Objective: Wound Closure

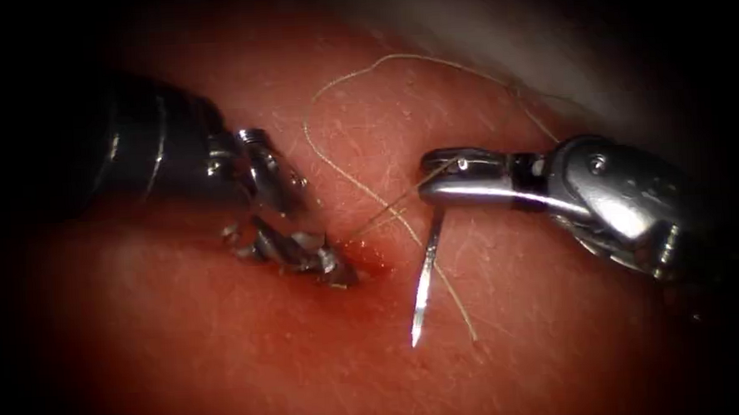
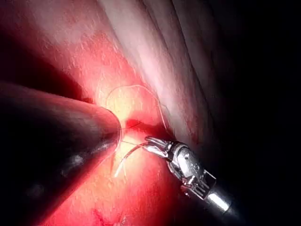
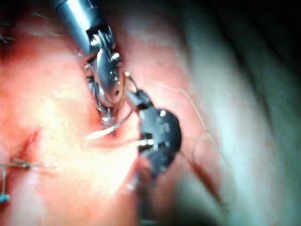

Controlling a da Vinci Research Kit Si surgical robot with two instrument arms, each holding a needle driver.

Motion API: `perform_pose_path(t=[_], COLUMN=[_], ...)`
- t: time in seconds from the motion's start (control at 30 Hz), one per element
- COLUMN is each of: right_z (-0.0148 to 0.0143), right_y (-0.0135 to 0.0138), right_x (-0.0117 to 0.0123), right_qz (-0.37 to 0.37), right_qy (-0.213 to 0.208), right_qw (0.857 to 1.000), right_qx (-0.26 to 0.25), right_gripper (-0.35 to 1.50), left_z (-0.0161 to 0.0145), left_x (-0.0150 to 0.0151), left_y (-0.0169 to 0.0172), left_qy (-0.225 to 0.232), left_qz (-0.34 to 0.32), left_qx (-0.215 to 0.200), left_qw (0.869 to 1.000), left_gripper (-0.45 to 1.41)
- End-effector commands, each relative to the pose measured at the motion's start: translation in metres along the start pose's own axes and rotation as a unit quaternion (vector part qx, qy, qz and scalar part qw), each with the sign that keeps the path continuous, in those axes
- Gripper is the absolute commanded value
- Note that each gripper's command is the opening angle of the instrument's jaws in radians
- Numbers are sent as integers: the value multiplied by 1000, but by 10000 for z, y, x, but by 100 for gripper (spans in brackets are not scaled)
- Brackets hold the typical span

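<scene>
Reddish tissue (image 1: 226, 355) is filling the background. Needle (image 1: 423, 280) is hanging free of it, right of the cut (image 1: 372, 261), gripped near its tail by the right pincer (image 1: 443, 179). Left pincer (image 1: 304, 235) is closed at the cut, holding its edge. Thread (image 1: 334, 163) is looping loose; it could snag on either tool.

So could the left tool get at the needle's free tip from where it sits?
Probably yes: the right tool holds the needle near its tail, out of the tissue, tip hanging free beside the left tool, nothing between.
</scene>
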Motion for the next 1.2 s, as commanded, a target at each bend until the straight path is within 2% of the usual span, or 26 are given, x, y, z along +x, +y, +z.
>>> perform_pose_path(t=[0.03, 0.17, 0.3, 0.43, 0.9, 1.2], right_z=[8, 16, 24, 37, 44, 55], right_y=[4, 6, 11, 7, -1, -4], right_x=[-1, 2, 11, 3, -25, -30], right_qz=[-16, -62, -105, -134, -149, -154], right_qy=[0, 2, 9, 3, -9, -10], right_qw=[1000, 998, 994, 990, 988, 987], right_qx=[-1, -9, -23, -31, -35, -40], right_gripper=[-35, -35, -35, -35, -35, -35], left_z=[7, 8, 7, 7, -3, -6], left_x=[5, 7, -4, -10, -1, -1], left_y=[-1, 0, 3, 6, 10, 15], left_qy=[-3, -13, -21, -24, -16, -6], left_qz=[-2, -3, -1, 1, 8, 11], left_qx=[-3, -11, -15, -17, -14, -13], left_qw=[1000, 1000, 1000, 1000, 1000, 1000], left_gripper=[-35, -35, -35, -35, -35, -35])
